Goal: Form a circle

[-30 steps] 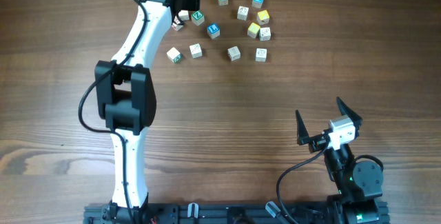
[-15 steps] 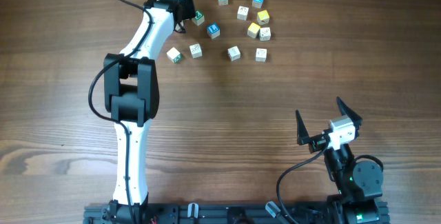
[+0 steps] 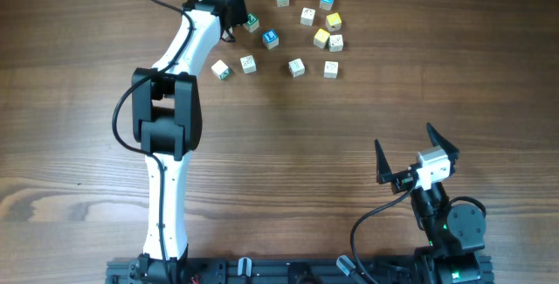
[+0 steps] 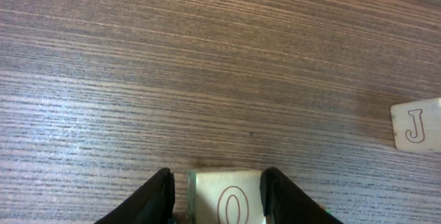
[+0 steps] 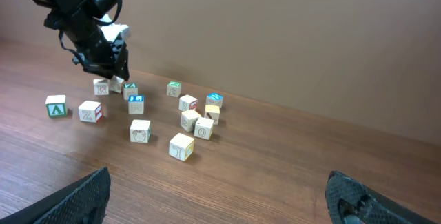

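**An O cube (image 4: 227,198) is framed by the left gripper (image 4: 217,191) at the far side of the table (image 3: 306,144).**
The O cube is seen between the left gripper's jaws, but whether it is clamped cannot be told. To the right, loose cubes (image 3: 248,64) are scattered about. Beyond them is a small cluster of cream and yellow cubes. The right gripper (image 3: 403,137) is held wide apart and empty near the front, well apart from them.
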Motion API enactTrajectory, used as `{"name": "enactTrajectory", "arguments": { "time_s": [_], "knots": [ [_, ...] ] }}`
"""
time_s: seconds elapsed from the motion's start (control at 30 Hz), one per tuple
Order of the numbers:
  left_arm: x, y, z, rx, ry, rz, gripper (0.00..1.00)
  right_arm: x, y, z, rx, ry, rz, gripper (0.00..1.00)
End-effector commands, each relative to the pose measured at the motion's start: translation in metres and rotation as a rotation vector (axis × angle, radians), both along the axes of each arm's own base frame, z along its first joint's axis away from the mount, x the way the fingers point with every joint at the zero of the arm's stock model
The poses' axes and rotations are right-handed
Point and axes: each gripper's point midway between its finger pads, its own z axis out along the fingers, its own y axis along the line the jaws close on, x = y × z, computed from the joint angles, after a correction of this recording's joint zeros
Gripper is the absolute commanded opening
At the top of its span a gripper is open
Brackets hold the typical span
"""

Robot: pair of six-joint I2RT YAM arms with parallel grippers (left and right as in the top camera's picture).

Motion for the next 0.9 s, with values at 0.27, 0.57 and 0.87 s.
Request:
{"name": "enactTrajectory", "arguments": {
  "time_s": [0.27,0.57,0.87],
  "knots": [
    [-0.002,0.002,-0.019,0.010,0.027,0.010,0.52,0.000,-0.002,0.001,0.001,-0.007,-0.008,1.00],
    [0.009,0.005,-0.002,-0.001,-0.032,0.016,0.73,0.000,-0.002,0.001,0.001,-0.008,-0.008,1.00],
    [-0.009,0.022,0.066,-0.013,-0.034,0.053,0.72,0.000,-0.002,0.001,0.001,-0.007,-0.008,1.00]
  ]
}}
